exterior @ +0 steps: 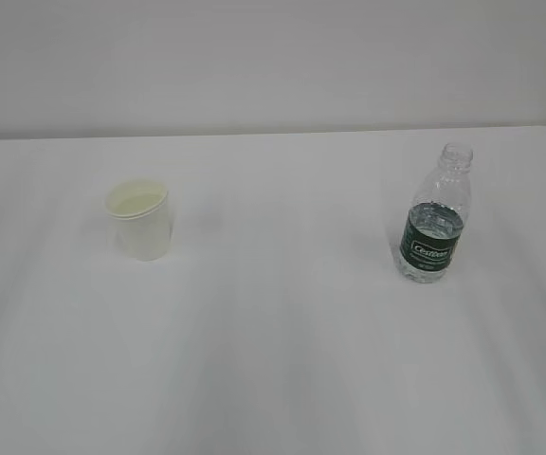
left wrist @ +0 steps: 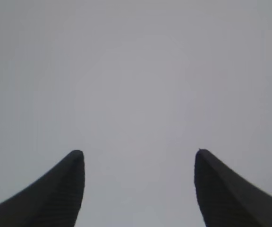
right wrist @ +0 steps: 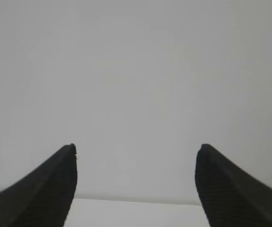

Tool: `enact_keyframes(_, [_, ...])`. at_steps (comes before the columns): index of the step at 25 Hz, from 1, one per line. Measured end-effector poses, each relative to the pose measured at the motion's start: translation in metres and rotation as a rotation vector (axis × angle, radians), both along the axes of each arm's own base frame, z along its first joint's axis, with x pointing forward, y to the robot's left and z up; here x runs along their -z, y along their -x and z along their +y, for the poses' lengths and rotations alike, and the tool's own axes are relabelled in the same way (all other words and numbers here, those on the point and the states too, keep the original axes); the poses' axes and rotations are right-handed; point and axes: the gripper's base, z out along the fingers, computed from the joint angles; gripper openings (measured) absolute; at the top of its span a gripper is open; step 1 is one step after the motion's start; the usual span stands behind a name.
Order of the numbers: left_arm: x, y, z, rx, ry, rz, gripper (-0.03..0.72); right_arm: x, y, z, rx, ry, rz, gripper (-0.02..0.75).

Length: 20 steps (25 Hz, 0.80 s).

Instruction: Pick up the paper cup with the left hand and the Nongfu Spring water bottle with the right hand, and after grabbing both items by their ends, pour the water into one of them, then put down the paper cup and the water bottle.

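- Left hand (left wrist: 139, 156): jaws spread wide, nothing btwn them. Its wrist cam shows only blank grey, so you're not lined up on anything yet. Arm isn't in the exterior view at all.
- Cup (exterior: 139, 220): upright on the left part of the table (exterior: 273, 360), mouth up, well apart from the bottle. Imo come in from the side and take it low on the wall, not at the rim. It's thin paper and will prob squash if you clamp hard, so close gently.
- Middle of the table is where I'd bring both together for the pour, plenty of room there.
- Bottle (exterior: 434, 216): upright on the right part, no cap, looks partly filled w/ water. Grab near the bottom, below the green label, so the neck stays free to tip. Keep it vertical on the lift or it'll spill.
- Right hand (right wrist: 136, 146): also spread wide and holding nothing. Its cam shows pale wall w/ a strip of table edge at the bottom, no bottle in sight, so drop and aim first.
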Motion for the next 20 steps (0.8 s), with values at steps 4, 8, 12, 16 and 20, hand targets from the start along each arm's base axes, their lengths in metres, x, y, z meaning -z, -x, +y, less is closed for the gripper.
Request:
enact_keyframes(4, [-0.012,0.015,0.006,-0.038,-0.04,0.007,0.522,0.002,0.011,-0.003,0.012,-0.002,0.012,0.592])
enact_keyframes(8, [-0.014,0.03,0.011,-0.062,-0.043,0.02,0.522,0.003,0.025,-0.005,0.025,-0.006,0.019,0.592])
enact_keyframes(12, [-0.012,0.043,0.016,-0.084,-0.042,0.045,0.516,0.006,0.039,-0.008,0.038,-0.01,0.029,0.592])
enact_keyframes(16, [-0.007,0.059,0.022,-0.109,-0.038,0.08,0.515,0.01,0.053,-0.011,0.05,-0.016,0.033,0.592])
enact_keyframes(20, [0.0,0.071,0.029,-0.143,-0.044,0.145,0.514,0.015,0.062,-0.013,0.063,-0.019,0.064,0.591])
